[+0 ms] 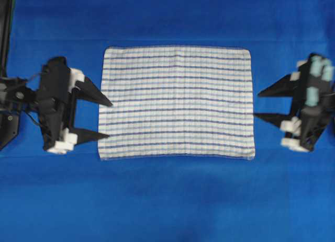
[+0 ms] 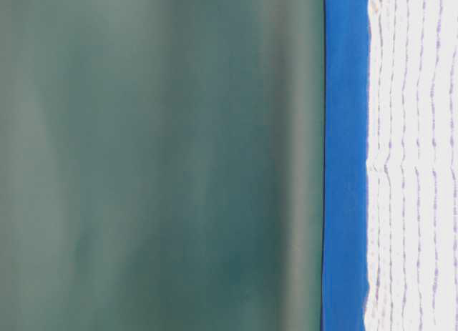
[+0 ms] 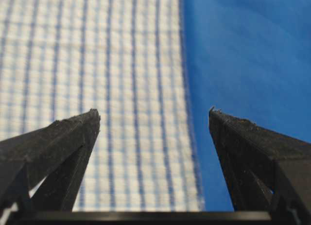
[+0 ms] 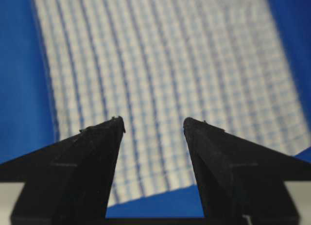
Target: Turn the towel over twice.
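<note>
The towel (image 1: pixel 177 102) lies flat and spread out in the middle of the blue table cloth (image 1: pixel 172 200), white with thin dark and light blue stripes. My left gripper (image 1: pixel 109 119) is open at the towel's left edge, its fingertips reaching just over the hem. In the left wrist view the left gripper (image 3: pixel 153 112) has nothing between its fingers, with the towel (image 3: pixel 97 64) below. My right gripper (image 1: pixel 257 105) is open just off the towel's right edge. In the right wrist view the right gripper (image 4: pixel 153 120) holds nothing above the towel (image 4: pixel 170 64). The table-level view shows the towel (image 2: pixel 415 166) lying flat.
The blue table cloth (image 2: pixel 343 166) covers the whole table around the towel. A plain grey-green backdrop (image 2: pixel 157 159) stands behind the table. A black frame part (image 1: pixel 6 27) sits at the far left edge.
</note>
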Available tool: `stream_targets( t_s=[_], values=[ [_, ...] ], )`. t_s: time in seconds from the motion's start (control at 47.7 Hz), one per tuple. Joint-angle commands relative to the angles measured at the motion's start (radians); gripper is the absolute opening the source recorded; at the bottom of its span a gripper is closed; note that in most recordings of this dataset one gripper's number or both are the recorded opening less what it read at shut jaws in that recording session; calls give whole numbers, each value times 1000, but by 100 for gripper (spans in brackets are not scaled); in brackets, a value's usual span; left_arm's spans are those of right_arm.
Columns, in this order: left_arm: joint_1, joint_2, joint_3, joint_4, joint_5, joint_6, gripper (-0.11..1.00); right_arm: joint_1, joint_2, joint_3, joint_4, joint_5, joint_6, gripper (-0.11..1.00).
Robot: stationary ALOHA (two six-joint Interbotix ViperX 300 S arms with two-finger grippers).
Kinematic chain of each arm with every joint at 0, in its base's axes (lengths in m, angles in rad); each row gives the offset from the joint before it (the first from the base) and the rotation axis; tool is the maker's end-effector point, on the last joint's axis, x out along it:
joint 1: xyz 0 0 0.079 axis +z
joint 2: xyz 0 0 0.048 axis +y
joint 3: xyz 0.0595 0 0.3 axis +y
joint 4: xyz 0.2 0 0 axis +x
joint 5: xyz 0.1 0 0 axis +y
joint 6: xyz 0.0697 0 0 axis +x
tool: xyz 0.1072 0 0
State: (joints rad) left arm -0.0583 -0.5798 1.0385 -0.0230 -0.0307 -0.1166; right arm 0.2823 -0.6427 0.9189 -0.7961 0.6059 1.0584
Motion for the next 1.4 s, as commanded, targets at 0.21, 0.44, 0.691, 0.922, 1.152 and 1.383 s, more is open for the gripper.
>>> stream_targets(
  t_s=[0.21, 0.44, 0.691, 0.922, 1.152, 1.383],
  values=[
    [66, -219, 2, 2, 104, 44, 89, 3, -222, 0, -54, 57, -86, 59],
    [114, -419, 35, 2, 224, 83, 89, 3, -348, 29, -54, 118, -130, 58],
    [178, -623, 156, 2, 265, 78, 89, 3, -503, 155, -55, 123, -117, 58],
    [186, -756, 262, 0, 279, 66, 89, 2, -572, 253, -55, 100, -81, 58],
    [186, -761, 307, -2, 276, 64, 88, -20, -598, 367, -71, 5, 20, 58],
    [186, -772, 319, -2, 270, 64, 88, -38, -597, 390, -97, -31, 57, 58]
  ],
)
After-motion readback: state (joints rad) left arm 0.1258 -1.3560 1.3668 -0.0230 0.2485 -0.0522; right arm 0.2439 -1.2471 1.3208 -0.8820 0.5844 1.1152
